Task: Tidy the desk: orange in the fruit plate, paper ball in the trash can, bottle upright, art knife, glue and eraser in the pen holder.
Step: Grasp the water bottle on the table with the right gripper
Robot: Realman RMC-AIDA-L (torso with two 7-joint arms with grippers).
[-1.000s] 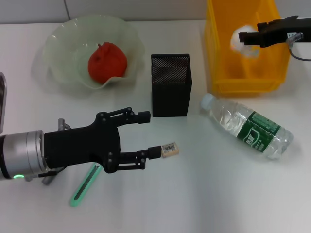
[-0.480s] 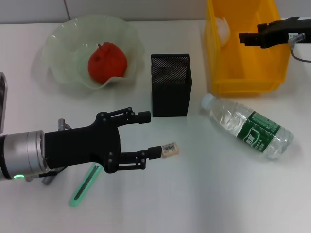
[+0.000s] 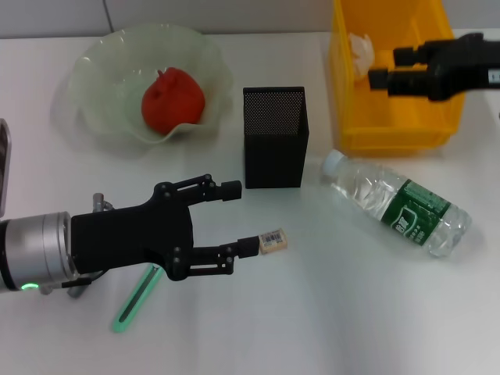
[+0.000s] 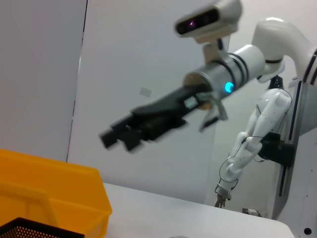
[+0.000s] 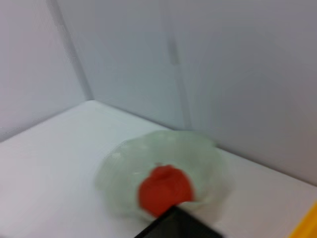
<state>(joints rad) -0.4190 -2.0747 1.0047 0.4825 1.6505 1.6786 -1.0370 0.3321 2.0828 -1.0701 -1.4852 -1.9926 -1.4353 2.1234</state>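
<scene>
**Paper ball in the bin, left claw open above the eraser**

The crumpled white paper ball (image 3: 360, 47) lies in the yellow plastic bin (image 3: 391, 133), at its far left corner. Above the bin hangs the right gripper (image 3: 384, 69), jaws narrowly parted and holding nothing.

Low over the white table (image 3: 312, 312), the left gripper (image 3: 238, 216) is spread wide; its near finger (image 3: 248, 244) hovers above the small tan eraser (image 3: 273, 241) (nothing is gripped). The clear plastic bottle (image 3: 400, 205) lies on its side beside the black mesh pen holder (image 3: 273, 137).
</scene>
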